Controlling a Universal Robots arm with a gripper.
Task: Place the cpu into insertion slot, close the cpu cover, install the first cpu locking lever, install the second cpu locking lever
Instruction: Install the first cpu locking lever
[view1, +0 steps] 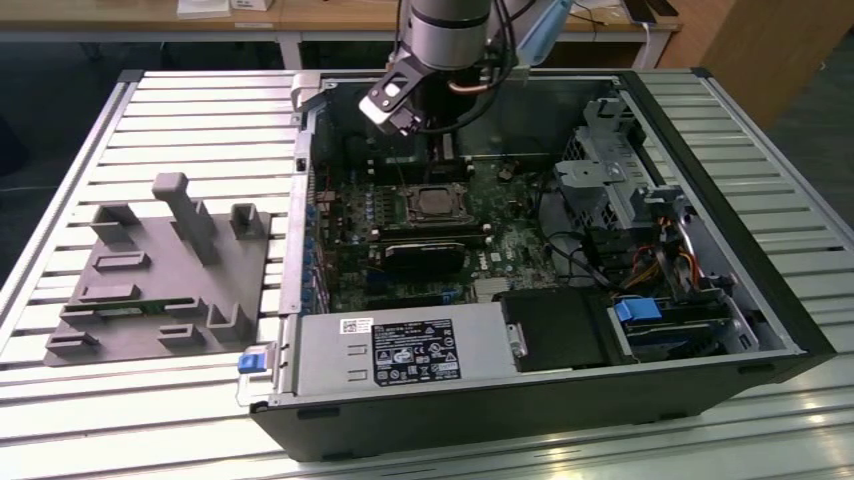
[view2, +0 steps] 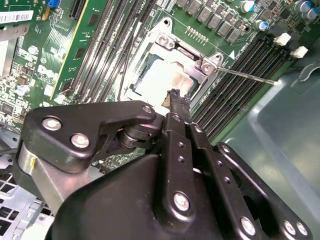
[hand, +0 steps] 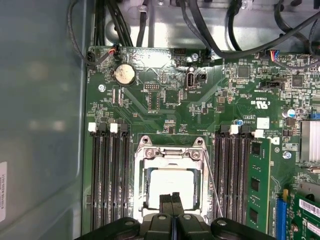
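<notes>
Above the green board (hand: 170, 100), my gripper (hand: 172, 200) hangs with its two fingers pressed tight together, holding nothing. The cpu (hand: 172, 181) lies flat in the insertion slot (hand: 165, 164), and the cpu cover (hand: 140, 175) is down around it. Two thin metal levers stick out beside the slot.

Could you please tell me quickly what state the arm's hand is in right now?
The hand is closed, its fingers pressed together with nothing between them, over the dull silver-grey square cpu.
</notes>
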